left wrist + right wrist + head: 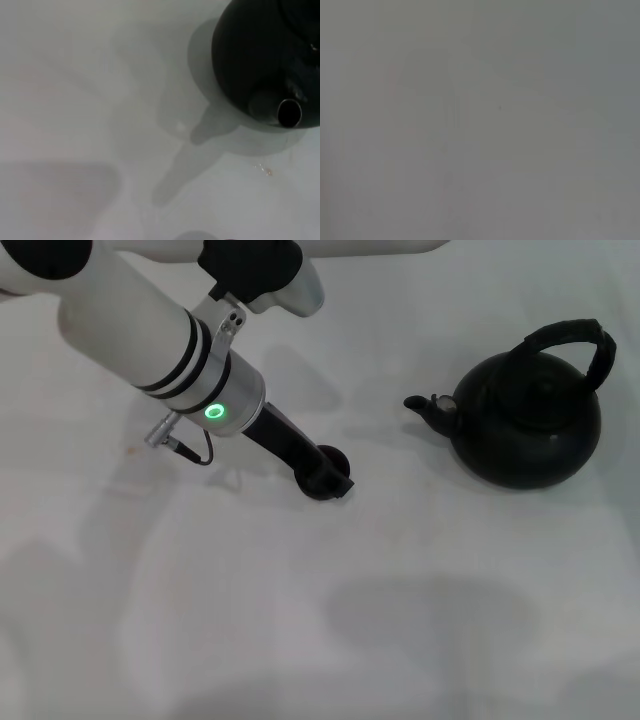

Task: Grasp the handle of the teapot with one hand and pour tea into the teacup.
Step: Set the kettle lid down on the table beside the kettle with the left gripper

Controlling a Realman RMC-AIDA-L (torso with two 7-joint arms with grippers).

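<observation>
The black teapot point(528, 425) stands at the right of the white table in the head view, its arched handle point(577, 337) tilted to the far right. Its spout point(424, 405) points left. The left wrist view shows the teapot point(255, 50) close by, with the spout's opening point(288, 113) facing the camera. My left gripper point(328, 483) is low over the table's middle, left of the spout. A small dark round teacup point(336, 459) sits right at its tip, and I cannot tell whether it is held. My right gripper is out of view.
The white tablecloth point(400, 620) spreads out in front of the teapot and the left arm. My left forearm point(150, 330) crosses the far left corner of the head view. A small orange speck point(268, 171) lies on the cloth near the teapot. The right wrist view shows only plain grey.
</observation>
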